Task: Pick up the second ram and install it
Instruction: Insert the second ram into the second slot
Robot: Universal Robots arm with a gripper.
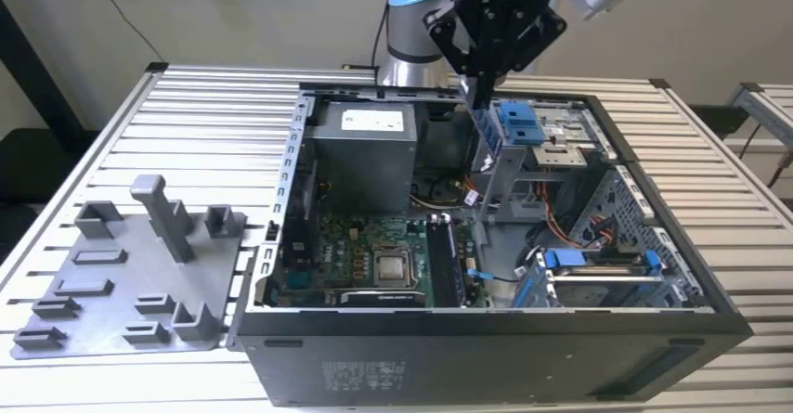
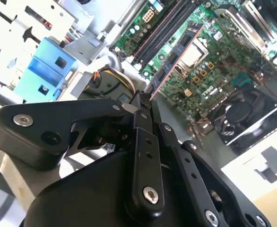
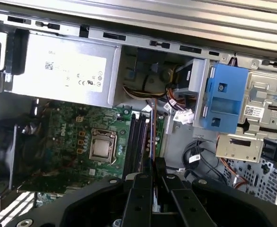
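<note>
My gripper (image 1: 477,75) hangs above the back half of the open computer case, shut on the second ram (image 1: 476,97). The stick is thin and dark and points down from the fingers. In the second wrist view the second ram (image 2: 176,56) reaches out from my gripper (image 2: 141,101) over the green motherboard (image 2: 223,71), beside the long black memory slots (image 2: 164,30). In the first wrist view the second ram (image 3: 152,132) appears edge-on, roughly in line with the slots (image 3: 137,142), with my gripper (image 3: 151,166) closed around its end. It hangs well above the board, touching nothing.
The open case (image 1: 285,200) lies on a slatted table. Inside are a grey power supply (image 3: 58,71), the processor (image 1: 393,266), blue drive brackets (image 1: 521,121) and loose cables (image 3: 176,106). A grey fixture plate (image 1: 124,283) with upright posts sits at the exterior view's left.
</note>
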